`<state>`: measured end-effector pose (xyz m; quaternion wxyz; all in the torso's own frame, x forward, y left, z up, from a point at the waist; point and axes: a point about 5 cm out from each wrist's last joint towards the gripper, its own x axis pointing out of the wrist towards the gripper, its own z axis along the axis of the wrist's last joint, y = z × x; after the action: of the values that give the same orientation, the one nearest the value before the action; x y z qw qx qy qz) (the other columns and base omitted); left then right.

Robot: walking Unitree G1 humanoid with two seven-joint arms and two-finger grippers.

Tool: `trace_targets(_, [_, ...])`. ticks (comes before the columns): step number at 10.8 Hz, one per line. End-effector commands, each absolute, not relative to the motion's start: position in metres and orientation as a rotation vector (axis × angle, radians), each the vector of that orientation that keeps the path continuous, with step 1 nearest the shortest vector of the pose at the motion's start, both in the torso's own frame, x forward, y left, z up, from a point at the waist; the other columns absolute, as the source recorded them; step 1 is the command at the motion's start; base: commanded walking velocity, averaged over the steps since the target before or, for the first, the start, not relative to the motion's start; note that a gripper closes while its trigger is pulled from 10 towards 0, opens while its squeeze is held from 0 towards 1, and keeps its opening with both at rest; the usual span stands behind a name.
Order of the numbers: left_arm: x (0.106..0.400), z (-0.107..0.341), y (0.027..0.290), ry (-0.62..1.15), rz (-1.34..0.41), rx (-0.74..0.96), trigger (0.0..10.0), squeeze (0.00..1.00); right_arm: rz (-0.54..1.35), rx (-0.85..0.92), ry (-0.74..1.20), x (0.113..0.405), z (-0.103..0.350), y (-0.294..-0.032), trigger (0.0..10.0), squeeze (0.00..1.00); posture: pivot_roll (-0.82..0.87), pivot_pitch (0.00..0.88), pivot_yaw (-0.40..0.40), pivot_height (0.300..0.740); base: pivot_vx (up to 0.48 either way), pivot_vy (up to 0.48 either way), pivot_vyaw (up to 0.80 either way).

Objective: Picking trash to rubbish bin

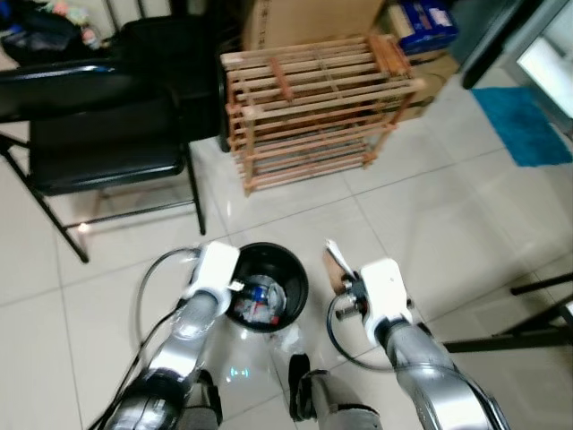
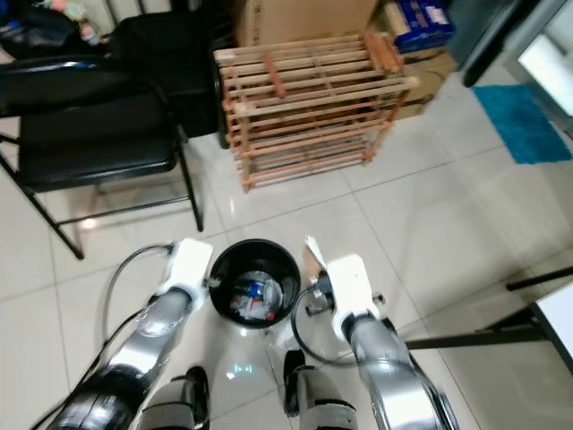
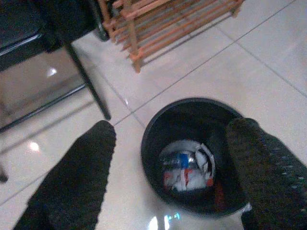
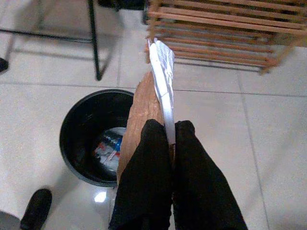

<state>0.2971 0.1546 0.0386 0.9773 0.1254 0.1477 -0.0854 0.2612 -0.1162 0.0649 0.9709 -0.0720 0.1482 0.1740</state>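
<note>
Trash (image 4: 160,81), a brown-and-white scrap, was clamped between right gripper (image 4: 169,139) fingers just beside the bin (image 1: 295,279), apparently for a short carry over the rim. Left gripper (image 3: 170,143) hovered just left of the bin, fingers spread and empty.

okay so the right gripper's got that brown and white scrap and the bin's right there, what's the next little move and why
Probably swing the right gripper a little toward the robot's left, over the black bin, then open it. Its fingers are shut on the brown and white scrap, which sits beside the bin's rim rather than above the opening. The left gripper hangs open beside the bin's left rim and holds nothing.
</note>
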Motion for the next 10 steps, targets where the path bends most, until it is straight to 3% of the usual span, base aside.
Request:
trace_targets(1, [0.291,0.040,0.149,0.316,-0.218,0.234,10.0,1.00,0.360,-0.149,0.341,0.259,0.053,-0.121,10.0,0.00,0.25,0.349,-0.143,0.740,0.000,0.000,0.00])
trace_targets(6, [0.250,0.080,0.173,0.313,-0.178,0.261,10.0,1.00,0.497,-0.203,0.372,0.299,0.034,-0.102,10.0,0.00,0.45,0.405,-0.158,0.740,0.000,0.000,0.00])
trace_targets(7, [0.246,0.083,0.175,0.325,-0.166,0.270,10.0,0.58,0.518,-0.208,0.381,0.303,0.032,-0.097,10.0,0.00,0.46,0.409,-0.156,0.740,0.000,0.000,0.00])
trace_targets(8, [0.244,0.085,0.175,0.334,-0.165,0.270,10.0,0.00,0.522,-0.215,0.383,0.305,0.030,-0.095,10.0,0.00,0.47,0.410,-0.154,0.740,0.000,0.000,0.00])
trace_targets(10, [0.241,0.091,0.175,0.356,-0.160,0.274,10.0,0.00,0.519,-0.186,0.366,0.310,0.029,-0.089,10.0,0.00,0.48,0.418,-0.151,0.740,0.000,0.000,0.00])
